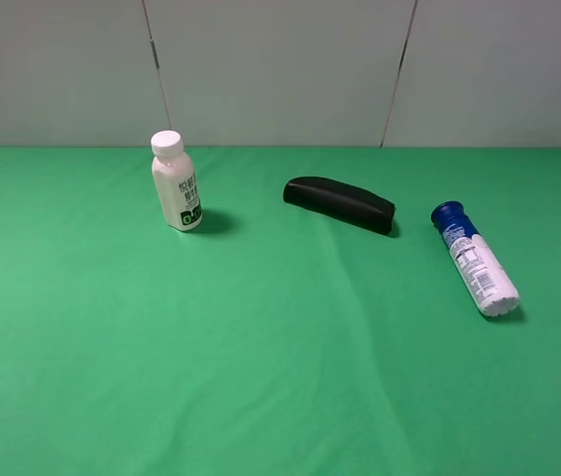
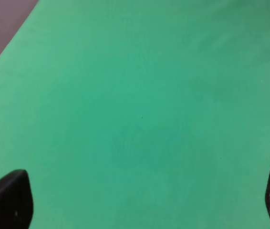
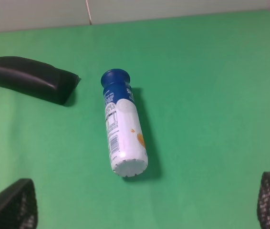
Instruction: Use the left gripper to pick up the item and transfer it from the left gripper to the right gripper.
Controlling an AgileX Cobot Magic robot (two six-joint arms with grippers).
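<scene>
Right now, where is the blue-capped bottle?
In the exterior high view, the blue-capped bottle lies on its side at the right of the green table, just right of the black case.

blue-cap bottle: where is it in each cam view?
Exterior high: blue-cap bottle lies on its side at the right, cap toward the back wall.
Left wrist: not in it; only green cloth and a white sliver at the edge.
Right wrist: center of the picture, lying flat.
Shared landmark: the black case beside its cap end.
</scene>
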